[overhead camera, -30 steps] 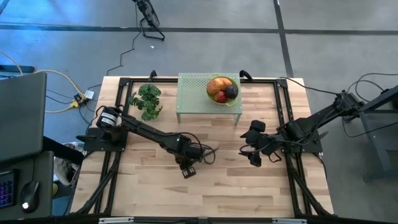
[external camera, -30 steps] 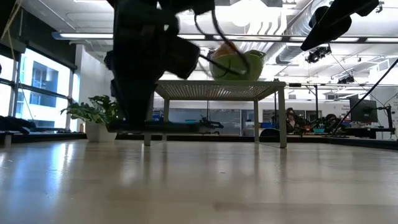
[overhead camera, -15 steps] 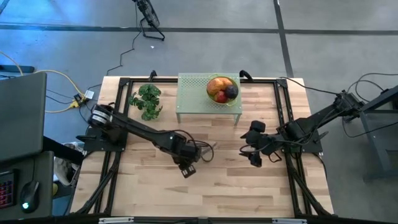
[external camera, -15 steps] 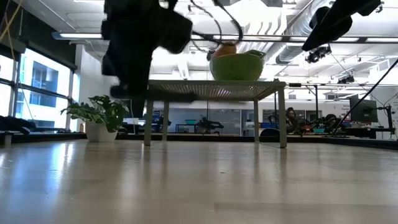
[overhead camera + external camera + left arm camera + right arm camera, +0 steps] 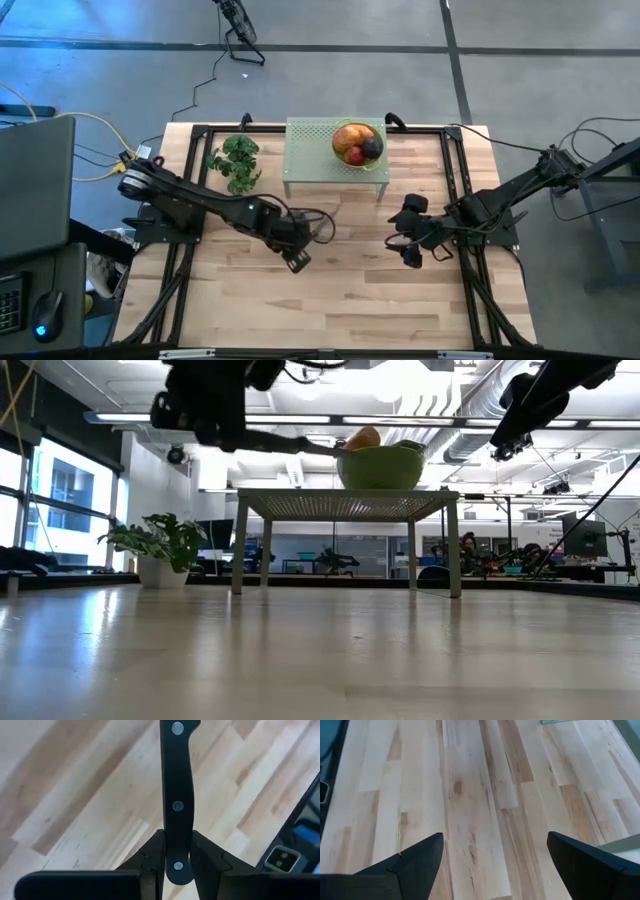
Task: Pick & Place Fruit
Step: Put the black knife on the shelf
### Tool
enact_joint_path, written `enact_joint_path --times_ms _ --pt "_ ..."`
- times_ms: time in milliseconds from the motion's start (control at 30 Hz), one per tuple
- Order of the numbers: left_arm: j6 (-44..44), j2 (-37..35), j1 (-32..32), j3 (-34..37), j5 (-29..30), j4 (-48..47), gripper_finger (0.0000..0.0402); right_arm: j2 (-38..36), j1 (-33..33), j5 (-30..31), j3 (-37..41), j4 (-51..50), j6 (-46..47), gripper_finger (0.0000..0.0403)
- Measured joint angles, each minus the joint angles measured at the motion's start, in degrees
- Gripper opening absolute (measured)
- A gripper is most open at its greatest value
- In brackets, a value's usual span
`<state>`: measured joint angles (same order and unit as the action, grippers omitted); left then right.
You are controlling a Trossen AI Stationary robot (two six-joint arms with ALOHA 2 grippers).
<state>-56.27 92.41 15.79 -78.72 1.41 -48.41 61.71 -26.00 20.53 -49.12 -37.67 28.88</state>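
Note:
The fruit [image 5: 358, 145], an orange piece, a red one and a dark purple one, lies in a green bowl [image 5: 381, 163]. The bowl stands on a pale green perforated stand [image 5: 310, 155] at the table's far edge; the low view shows the bowl [image 5: 380, 465] as well. My left gripper [image 5: 297, 260] hangs high over the table's middle, left of centre, shut on a black riveted knife [image 5: 176, 785]. The knife's blade runs out of the left wrist view. My right gripper [image 5: 410, 255] waits open above the right half, its fingers [image 5: 415, 865] wide apart over bare wood. My left gripper pinches the knife's handle at its butt end [image 5: 175, 851], beside the last rivet, between its two fingers [image 5: 156, 845]. The fingers slant down from above and lie across the handle. The knife is lifted clear of the table, and the rest of the handle sticks out past the fingertips.
A leafy green plant in a white pot stands at the table's far left, beside the stand. Black frame rails [image 5: 455, 150] run along the table's sides and far edge. Open wood spreads over the near half [image 5: 340, 310].
My left gripper has risen well above the table with the knife, drifting a little toward the far left and rolling at the wrist. It has stayed shut on the handle. The knife has gone up with it, clear of the wood.

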Motion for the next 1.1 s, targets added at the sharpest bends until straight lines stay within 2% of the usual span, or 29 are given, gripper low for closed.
enact_joint_path --times_ms 167,367,800,900,1100 --pt "-3.9 -2.5 -0.3 0.0 4.8 -0.7 0.0065 0.0 0.0 0.0 0.0 -0.2 0.0 0.035" --pt "-5.7 -4.5 -3.5 0.0 8.2 -1.0 0.0065 0.0 0.0 0.0 0.0 -0.3 0.0 0.035" --pt "-3.9 -4.8 -16.5 0.0 8.3 -1.1 0.0065 0.0 0.0 0.0 0.0 -0.3 -0.2 0.035" --pt "-4.0 -5.2 -19.4 0.0 6.8 -0.8 0.0065 0.0 0.0 0.0 0.0 -0.3 -0.3 0.035" --pt "-5.4 -5.2 -25.3 0.0 -2.6 -1.0 0.0065 0.0 0.0 0.0 0.0 -0.3 -0.6 0.035"
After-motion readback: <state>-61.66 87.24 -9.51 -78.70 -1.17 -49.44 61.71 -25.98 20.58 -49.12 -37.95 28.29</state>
